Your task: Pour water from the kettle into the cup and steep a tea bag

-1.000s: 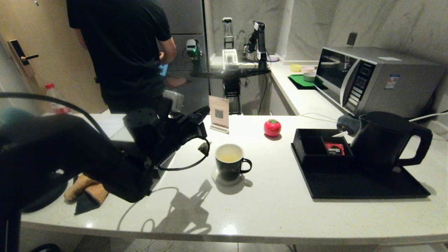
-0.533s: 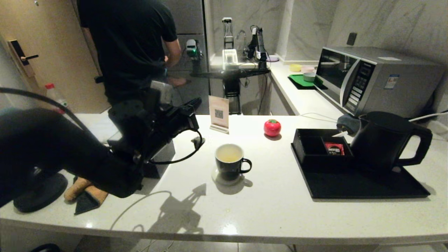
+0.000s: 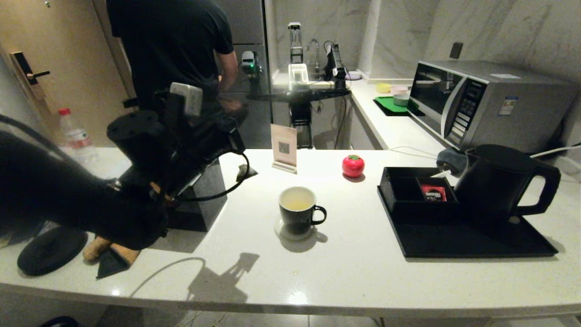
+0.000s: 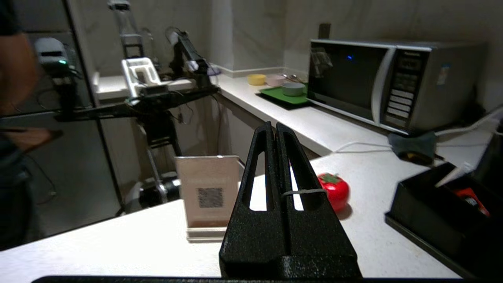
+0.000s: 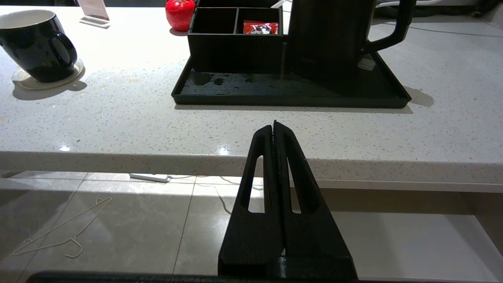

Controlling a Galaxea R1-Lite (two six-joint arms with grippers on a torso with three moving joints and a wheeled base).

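From the head view, the small black ceramic cup (image 3: pixel 298 211) with a white inside and a small ear handle turned toward the robot's right stands upright on a pale round coaster (image 3: pixel 286 232) near the middle of the white speckled stone counter (image 3: pixel 354 277). Pale yellowish water (image 3: pixel 297 204) lies inside it. Well to its right, the large matte black kettle (image 3: pixel 499 181) with its big loop handle stands on the far right part of a flat black tray (image 3: pixel 472 240), beside a black divided box (image 3: pixel 411 188) holding a red printed sachet (image 3: pixel 433 192). A red tomato-shaped ornament (image 3: pixel 353 165) and a small standing card with a printed code (image 3: pixel 283 148) sit behind the cup. The left gripper (image 3: pixel 233 136) hangs above the counter's left part, well apart from the cup, over a black cube box (image 3: pixel 204 195).

In the left wrist view, the left gripper (image 4: pixel 274 127) has its fingers pressed together with nothing bulky between them; a thin pale thread (image 4: pixel 304 192) crosses one finger. The card and the red ornament lie beyond.

In the right wrist view, the right gripper (image 5: pixel 274 126) is pressed together and empty, its fingertips seen against the countertop. The cup (image 5: pixel 33 45) shows on its coaster, and the kettle (image 5: pixel 330 37) on the tray (image 5: pixel 290 92).
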